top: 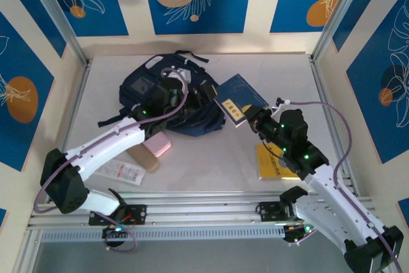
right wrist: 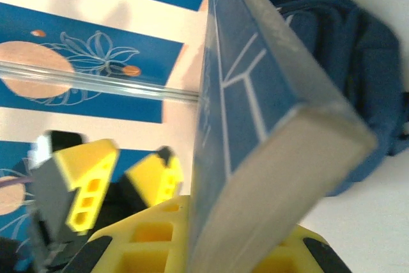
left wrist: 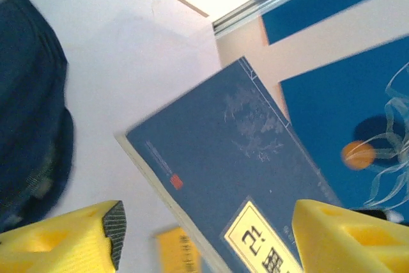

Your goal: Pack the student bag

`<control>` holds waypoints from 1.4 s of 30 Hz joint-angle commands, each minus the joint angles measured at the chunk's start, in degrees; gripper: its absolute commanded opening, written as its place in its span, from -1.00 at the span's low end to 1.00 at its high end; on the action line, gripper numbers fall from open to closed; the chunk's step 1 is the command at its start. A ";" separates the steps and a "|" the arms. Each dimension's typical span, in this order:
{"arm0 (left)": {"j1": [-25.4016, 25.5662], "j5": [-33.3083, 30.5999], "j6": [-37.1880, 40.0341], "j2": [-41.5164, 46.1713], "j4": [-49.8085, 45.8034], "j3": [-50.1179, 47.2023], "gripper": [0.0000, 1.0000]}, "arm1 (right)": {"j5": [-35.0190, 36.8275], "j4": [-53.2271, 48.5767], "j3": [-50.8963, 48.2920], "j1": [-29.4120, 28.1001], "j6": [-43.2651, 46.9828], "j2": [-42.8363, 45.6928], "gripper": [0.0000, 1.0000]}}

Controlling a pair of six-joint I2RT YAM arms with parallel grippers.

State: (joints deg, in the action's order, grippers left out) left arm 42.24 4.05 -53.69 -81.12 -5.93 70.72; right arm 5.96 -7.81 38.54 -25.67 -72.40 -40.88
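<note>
Seen from above: the left arm (top: 112,140), white-shelled, stretched on a long diagonal from the near-left base across to the student bag (top: 142,87), slumped at mid-table toward the far side. Ends in the left gripper (top: 202,96), poised at the bag's right flank with fingers (left wrist: 64,241) spread wide and closed on nothing. Frames, between those fingers in the left wrist view, a blue book (left wrist: 236,158) just ahead.

Opposite: the right arm (top: 332,190), folded up from the near-right base and angled inward. Pinches the book's near corner in the right gripper (top: 250,115), jaws drawn in tight on either cover. Holds the book just beside the bag's right side; touching or apart, cannot tell, but lifted clear of the table (top: 211,158).

Textures: bag of soft navy fabric, creased and saggy, with dark straps trailing toward the far wall and to the left. Book flat, rectangular and stiff, with a deep-blue cover faintly patterned, a small red square, a cream label edged in dark lines, and a pale grey page block. Fingers on both grippers blocky and yellow, hollowed by cut-outs, faced with dark ribbed strips. Table pale, matte and smooth.

Lying under the left arm: a pink rounded case (top: 160,146), a tan block (top: 144,159), a white printed packet (top: 121,172). Under the right arm: a yellow booklet (top: 273,164).
</note>
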 commanded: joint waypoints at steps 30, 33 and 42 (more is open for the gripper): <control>-17.96 16.95 47.22 -49.25 -47.15 49.04 0.31 | -29.57 -6.15 1.12 12.89 13.49 10.02 -1.00; -17.94 18.04 47.28 -49.66 -47.04 48.17 0.31 | -30.13 -5.55 1.24 13.37 13.03 9.95 -1.00; -17.86 25.73 45.15 -48.42 -42.35 42.60 0.06 | -30.39 -4.68 -0.13 13.42 12.16 9.55 -1.00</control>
State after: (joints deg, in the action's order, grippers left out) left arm 24.45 24.67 -8.43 -129.62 -49.78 114.56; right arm -22.68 -15.79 39.13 -12.49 -59.35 -31.68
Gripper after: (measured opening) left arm 0.545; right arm 0.118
